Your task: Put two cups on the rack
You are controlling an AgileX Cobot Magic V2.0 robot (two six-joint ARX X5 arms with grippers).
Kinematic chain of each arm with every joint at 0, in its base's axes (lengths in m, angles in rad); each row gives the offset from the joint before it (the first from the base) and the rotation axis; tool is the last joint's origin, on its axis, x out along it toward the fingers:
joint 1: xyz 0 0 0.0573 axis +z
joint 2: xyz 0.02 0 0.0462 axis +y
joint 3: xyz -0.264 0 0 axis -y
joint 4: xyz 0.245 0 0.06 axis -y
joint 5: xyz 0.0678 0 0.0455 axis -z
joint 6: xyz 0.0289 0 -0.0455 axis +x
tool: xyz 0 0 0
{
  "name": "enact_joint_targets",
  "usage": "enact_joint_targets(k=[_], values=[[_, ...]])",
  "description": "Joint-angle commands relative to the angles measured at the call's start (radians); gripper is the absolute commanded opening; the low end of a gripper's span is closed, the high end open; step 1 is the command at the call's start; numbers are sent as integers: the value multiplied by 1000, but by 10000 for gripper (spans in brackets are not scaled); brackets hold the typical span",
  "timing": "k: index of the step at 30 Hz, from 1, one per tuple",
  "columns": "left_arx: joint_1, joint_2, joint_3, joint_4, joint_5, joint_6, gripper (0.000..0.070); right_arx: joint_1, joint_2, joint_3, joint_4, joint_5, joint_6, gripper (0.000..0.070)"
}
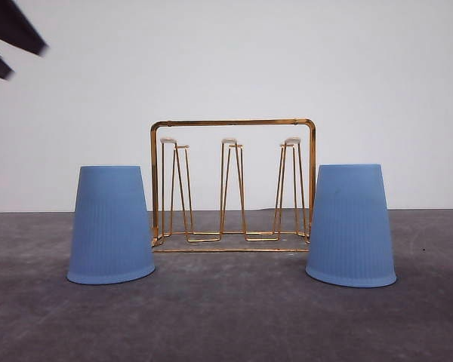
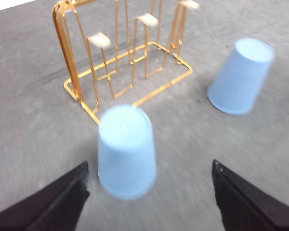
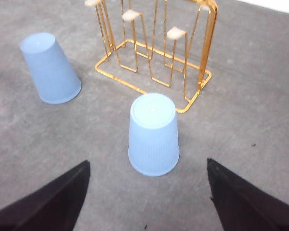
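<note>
Zero cups racked so far: both light blue ribbed plastic tumblers, one (image 1: 111,225) left and one (image 1: 351,225) right of the gold wire rack (image 1: 233,183), are sitting upside down on the table. Left gripper (image 2: 149,202) and right gripper (image 3: 147,199) are hovering spread wide, gripping nothing.

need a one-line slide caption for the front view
Two upside-down blue cups, left cup and right cup, flank an empty gold wire rack on a grey table.
</note>
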Motion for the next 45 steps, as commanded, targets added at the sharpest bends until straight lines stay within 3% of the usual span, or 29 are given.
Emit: enact_joint_targets(k=[1,13,26,27,30,32,37,45], values=[[-11,54,17,63,-2,-6,557,5,2,8,22,2,-11,493],[-50,439,17,391,-54,-6,569,5,2,8,34,2,-11,493],[-58,655,17,438,-60,-5,546,5,2,8,34,2,-10,493],[-59,656,17,441,-66,-6,537,5,2,8,34,2,-10,493],[-63,647,18,455,-75,-6,396,5,2,8,35,2,-6,493],[-63,634,22,451,-75,-7,340,5,2,8,35,2,-6,493],[-65,580,56,367,-77,-14,339,5,2,8,35,2,-3,493],[-67,521,256,11,-77,-68,340,5,2,8,35,2,-3,493]])
